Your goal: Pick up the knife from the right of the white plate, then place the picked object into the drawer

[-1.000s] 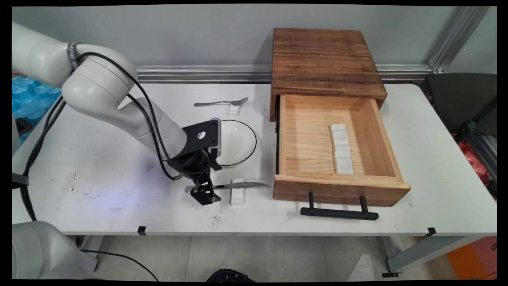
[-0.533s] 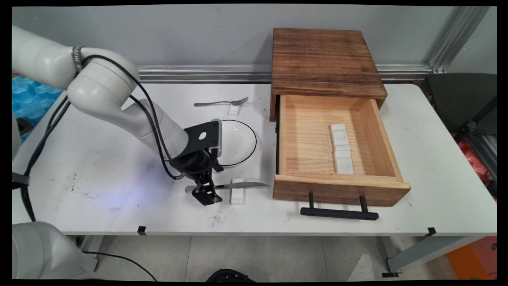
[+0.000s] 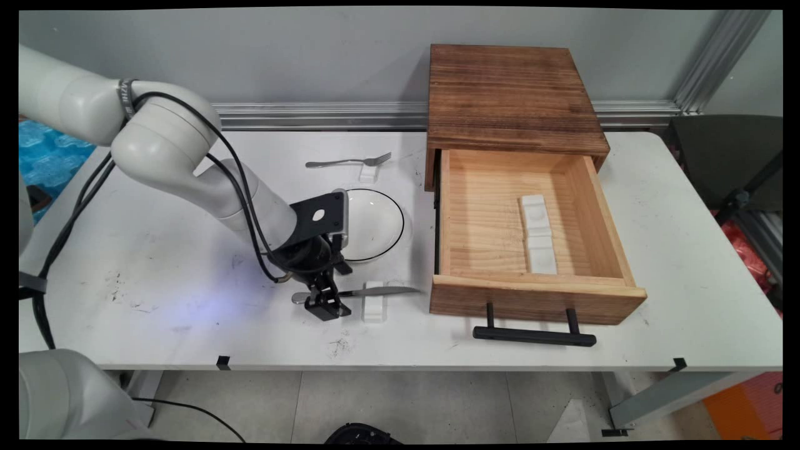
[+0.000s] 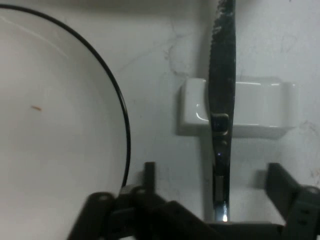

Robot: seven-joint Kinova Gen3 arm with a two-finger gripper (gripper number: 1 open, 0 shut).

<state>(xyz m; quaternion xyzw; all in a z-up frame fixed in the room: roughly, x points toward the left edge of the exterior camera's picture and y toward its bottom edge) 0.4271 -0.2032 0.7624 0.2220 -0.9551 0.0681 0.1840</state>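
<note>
A: Main view, what's in the drawer (image 3: 531, 231)?
B: Two white rests (image 3: 539, 233), end to end.
A: Around it?
B: Left of the drawer: plate (image 3: 375, 225), fork (image 3: 347, 162), knife (image 3: 369, 291) on its rest (image 3: 374, 302). The gripper (image 3: 326, 307) stands spread astride the knife's handle.

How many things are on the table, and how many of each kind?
Knife: 1
Fork: 1
Plate: 1
White rests: 4, one under the knife, one under the fork, two in the drawer
Drawer box: 1
Total: 8
</note>
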